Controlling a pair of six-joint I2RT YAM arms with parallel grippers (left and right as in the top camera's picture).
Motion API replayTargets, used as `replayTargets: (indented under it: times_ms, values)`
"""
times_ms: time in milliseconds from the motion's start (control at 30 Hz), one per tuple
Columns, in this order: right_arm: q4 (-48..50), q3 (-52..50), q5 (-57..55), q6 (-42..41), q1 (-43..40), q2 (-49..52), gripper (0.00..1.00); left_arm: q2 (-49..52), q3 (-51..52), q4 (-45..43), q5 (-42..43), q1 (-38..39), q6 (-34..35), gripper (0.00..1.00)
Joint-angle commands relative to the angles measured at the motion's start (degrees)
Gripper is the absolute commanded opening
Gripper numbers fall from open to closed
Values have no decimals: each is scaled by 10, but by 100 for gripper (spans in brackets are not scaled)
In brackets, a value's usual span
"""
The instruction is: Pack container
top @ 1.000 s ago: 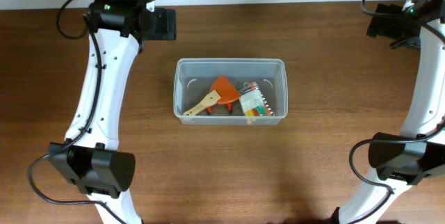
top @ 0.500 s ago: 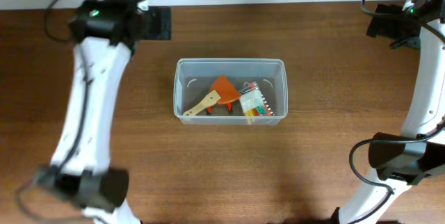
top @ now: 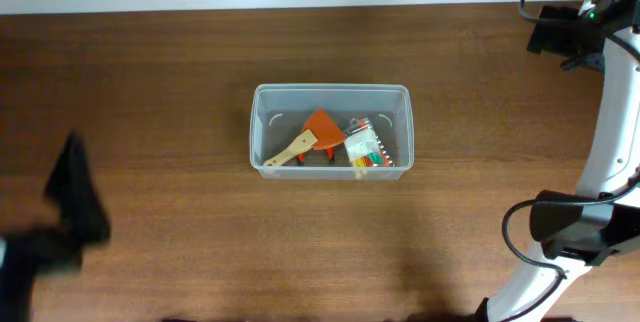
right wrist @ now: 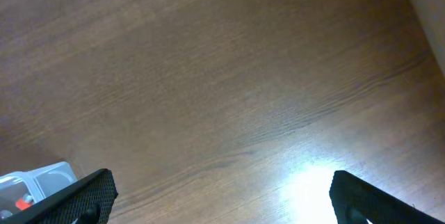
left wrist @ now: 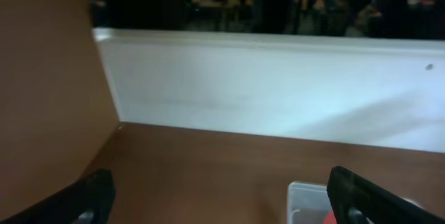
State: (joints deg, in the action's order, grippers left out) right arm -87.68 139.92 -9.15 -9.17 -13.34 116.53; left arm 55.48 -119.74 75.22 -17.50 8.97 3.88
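I see the container (top: pixel 330 88) at the middle of the table (top: pixel 180 82), lidless, holding a wooden-handled orange scraper (top: pixel 320 127) with a small clear packet (top: pixel 365 147) of coloured pieces just beside it. My left pincer (left wrist: pixel 222 200) stands wide open with nothing in it, and so does my right pincer (right wrist: pixel 226 196). Overhead, the dark smear (top: pixel 75 202) near the left edge is probably my left arm, though it is too blurred to be sure.

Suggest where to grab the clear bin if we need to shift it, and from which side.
Probably the far long wall's rim of the container, from straight above, straddling the wall. It's open-topped, and the orange spatula and packet lie toward the near wall, leaving the inside clear there.
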Motion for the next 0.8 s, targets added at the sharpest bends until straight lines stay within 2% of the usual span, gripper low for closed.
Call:
replayTargets:
  times_ms: [0,200,533,767]
  values:
    - [0,2,-1,-1,2,-10,99,-62,118,-2,3,-35,-6,99]
    - [0,2,-1,-1,2,-10,99,-180,348,-118,27,-54,-5,99]
    - [0,2,-1,-1,2,-10,99,-314,775,-440,89,-54,-5,99]
    - [0,2,-1,-1,2,-10,99,-381,947,-591,124,-54,-5,99]
